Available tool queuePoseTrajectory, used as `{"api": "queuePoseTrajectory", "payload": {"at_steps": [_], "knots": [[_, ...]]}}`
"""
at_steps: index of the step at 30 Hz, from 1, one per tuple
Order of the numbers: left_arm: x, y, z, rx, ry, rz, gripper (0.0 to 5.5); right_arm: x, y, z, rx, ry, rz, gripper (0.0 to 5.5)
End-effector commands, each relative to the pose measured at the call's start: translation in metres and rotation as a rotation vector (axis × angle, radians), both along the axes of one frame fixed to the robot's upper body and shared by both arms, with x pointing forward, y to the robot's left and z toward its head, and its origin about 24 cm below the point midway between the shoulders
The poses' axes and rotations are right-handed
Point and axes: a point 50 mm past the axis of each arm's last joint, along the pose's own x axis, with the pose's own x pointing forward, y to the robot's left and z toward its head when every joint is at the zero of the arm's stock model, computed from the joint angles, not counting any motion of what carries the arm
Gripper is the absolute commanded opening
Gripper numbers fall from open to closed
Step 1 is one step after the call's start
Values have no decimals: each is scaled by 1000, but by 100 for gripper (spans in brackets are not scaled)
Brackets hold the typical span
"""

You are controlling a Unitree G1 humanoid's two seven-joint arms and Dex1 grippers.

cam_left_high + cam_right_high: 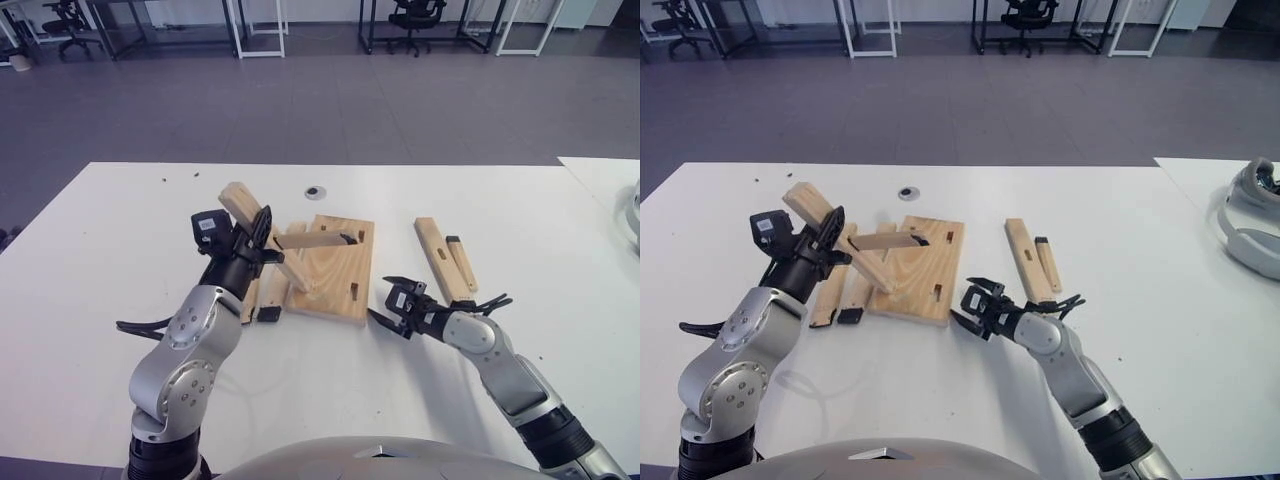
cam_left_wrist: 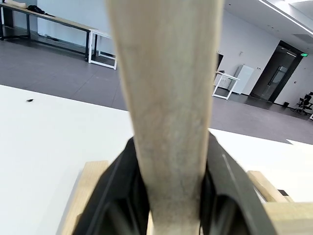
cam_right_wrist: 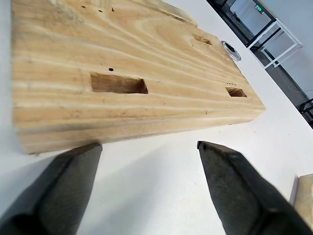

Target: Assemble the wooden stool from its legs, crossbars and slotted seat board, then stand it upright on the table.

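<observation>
Just then: leg clamped over the seat board

The left gripper (image 1: 263, 237) was closed tight on a tilted leg (image 1: 243, 203), whose lower end met the seat board (image 1: 335, 278). A crossbar (image 1: 318, 240) jutted from it across the board. The right gripper (image 1: 396, 304) hung with fingers apart just beside the board's near corner. Right of the board lay a second leg (image 1: 436, 256) and a thin bar (image 1: 461, 263); left of it, more wooden pieces (image 1: 268, 292). Three slots (image 3: 119, 83) in the board showed as open holes.

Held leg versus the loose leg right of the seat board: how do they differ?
The held leg is tilted in the left gripper, lower end on the seat board; the loose leg lies flat on the table, ungripped. A crossbar meets the held leg; the loose leg's slot is bare. Both are pale wood.
</observation>
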Motion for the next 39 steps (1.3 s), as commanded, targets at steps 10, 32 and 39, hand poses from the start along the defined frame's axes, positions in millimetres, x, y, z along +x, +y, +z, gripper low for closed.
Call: {"api": "queuePoseTrajectory", "payload": {"at_steps": [10, 32, 39], "knots": [[12, -37, 19, -54, -46, -206, 143, 13, -12, 5, -2, -34, -121, 366], [20, 35, 145, -136, -488, -260, 411, 74, -97, 84, 100, -410, -610, 366], [38, 21, -14, 259, 170, -322, 411, 77, -91, 69, 104, -354, -611, 366]]}}
